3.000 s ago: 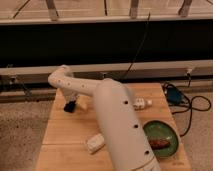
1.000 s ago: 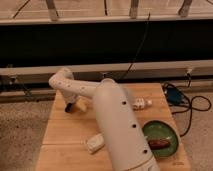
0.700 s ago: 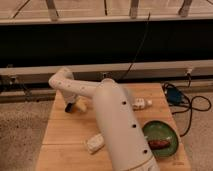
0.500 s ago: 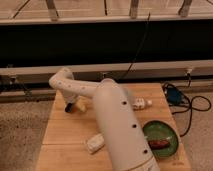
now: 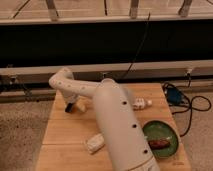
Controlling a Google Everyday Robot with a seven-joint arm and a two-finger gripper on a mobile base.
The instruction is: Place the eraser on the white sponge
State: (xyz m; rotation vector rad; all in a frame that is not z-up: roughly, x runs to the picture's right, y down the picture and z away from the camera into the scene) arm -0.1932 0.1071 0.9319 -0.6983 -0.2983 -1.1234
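The white sponge (image 5: 95, 143) lies on the wooden table (image 5: 60, 131), near the front left and beside my arm. My white arm reaches over the table to its far left, where my gripper (image 5: 70, 105) hangs low over the tabletop. A small dark shape sits right at the gripper. I cannot tell whether it is the black eraser or part of the gripper. No other eraser shows on the table. The gripper is well behind the sponge and to its left.
A white patterned bottle (image 5: 141, 104) lies right of the arm. A green plate (image 5: 166, 131) with a brown item (image 5: 159, 144) sits at the front right. A blue device (image 5: 173, 95) with black cables is at the table's far right edge. A dark wall runs behind.
The gripper end has shifted slightly at the table's far left, and the dark shape under it looks smaller than 3 s ago. The sponge, bottle and plate have not moved.
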